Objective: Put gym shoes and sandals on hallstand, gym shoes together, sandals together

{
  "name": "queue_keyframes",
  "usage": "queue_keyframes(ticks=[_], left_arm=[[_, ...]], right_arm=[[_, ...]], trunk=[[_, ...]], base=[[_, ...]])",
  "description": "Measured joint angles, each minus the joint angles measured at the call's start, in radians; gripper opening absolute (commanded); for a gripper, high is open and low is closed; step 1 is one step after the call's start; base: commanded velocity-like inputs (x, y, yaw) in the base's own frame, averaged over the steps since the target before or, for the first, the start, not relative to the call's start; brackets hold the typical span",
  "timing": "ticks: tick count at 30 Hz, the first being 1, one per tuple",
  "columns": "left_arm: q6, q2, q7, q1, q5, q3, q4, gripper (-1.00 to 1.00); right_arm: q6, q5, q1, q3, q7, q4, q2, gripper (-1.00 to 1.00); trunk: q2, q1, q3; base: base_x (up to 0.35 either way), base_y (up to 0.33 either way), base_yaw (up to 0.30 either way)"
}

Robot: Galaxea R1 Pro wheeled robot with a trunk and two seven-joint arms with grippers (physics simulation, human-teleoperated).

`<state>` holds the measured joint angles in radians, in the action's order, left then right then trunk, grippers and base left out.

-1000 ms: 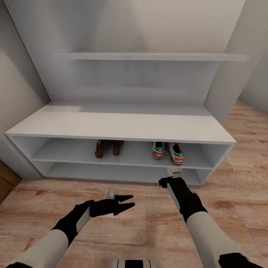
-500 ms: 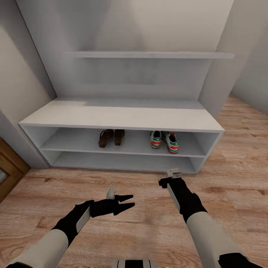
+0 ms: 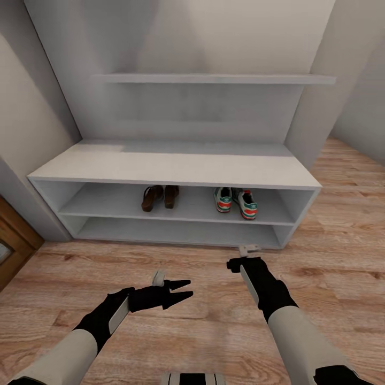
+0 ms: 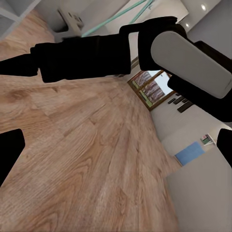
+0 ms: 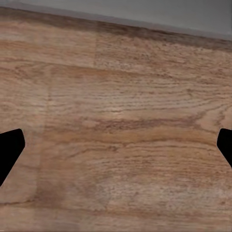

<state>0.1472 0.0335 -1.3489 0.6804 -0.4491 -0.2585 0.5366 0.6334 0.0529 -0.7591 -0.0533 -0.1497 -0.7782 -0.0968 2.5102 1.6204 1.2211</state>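
1. The large pale grey-white hallstand (image 3: 176, 168) is seen ahead in the head view, with a wide low bench on top, two open shelf levels below and a floating shelf above.
2. The pair of flat brown leather slip-on sandals (image 3: 159, 197) is found on the upper open shelf, left of centre, the two side by side and just about touching.
3. The pair of white lace-up gym shoes with green stripes and red-orange patches (image 3: 236, 201) is found on the same shelf, right of centre, the two close beside each other and well apart from the sandals.
4. The light brown wood-grain plank floor (image 3: 214, 310) is seen in front of the unit.
5. The left claw (image 3: 182, 289) is held low above the floor; its two black fingers are spread apart with nothing between them. In the left wrist view the right forearm is seen across the planks.
6. The right claw (image 3: 243, 255) is pointed down toward the floor near the foot of the hallstand. In the right wrist view its black fingertips (image 5: 9, 150) are seen at opposite edges, spread wide over bare planks, nothing pinched.
7. A brown wooden door frame (image 3: 13, 240) is noted at the left edge of the head view.
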Motion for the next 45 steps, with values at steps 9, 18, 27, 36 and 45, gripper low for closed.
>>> queue_keyframes(ticks=[9, 18, 27, 36, 45], left_arm=[[0.0, 0.001, 0.001, 0.0, 0.0, 0.0, 0.0, 1.0], [0.0, 0.002, 0.001, 0.0, 0.0, 0.0, 0.0, 1.0], [0.0, 0.003, 0.001, 0.0, 0.0, 0.0, 0.0, 1.0], [0.002, 0.024, 0.0, 0.0, 0.0, 0.003, 0.0, 1.0], [0.002, 0.048, 0.0, 0.0, -0.002, 0.003, 0.0, 1.0]], right_arm=[[0.002, -0.073, 0.0, 0.001, 0.005, 0.001, 0.0, 1.0], [-0.075, -0.08, 0.0, -0.001, 0.005, 0.041, -0.004, 1.0], [-0.158, -0.08, 0.0, -0.002, 0.004, 0.16, -0.005, 1.0], [-0.161, -0.094, 0.0, -0.001, 0.006, 0.172, -0.006, 1.0], [-0.161, -0.328, 0.0, 0.002, 0.15, 0.39, -0.004, 1.0]], trunk=[[-0.001, -0.003, -0.023], [-0.003, -0.007, -0.058], [-0.006, -0.011, -0.093], [-0.008, -0.015, -0.128], [-0.01, -0.019, -0.162]], base=[[0.0, 0.0, 0.0], [0.0, 0.0, 0.0], [0.0, 0.0, 0.0], [0.0, 0.0, 0.0], [0.0, 0.0, 0.0]])
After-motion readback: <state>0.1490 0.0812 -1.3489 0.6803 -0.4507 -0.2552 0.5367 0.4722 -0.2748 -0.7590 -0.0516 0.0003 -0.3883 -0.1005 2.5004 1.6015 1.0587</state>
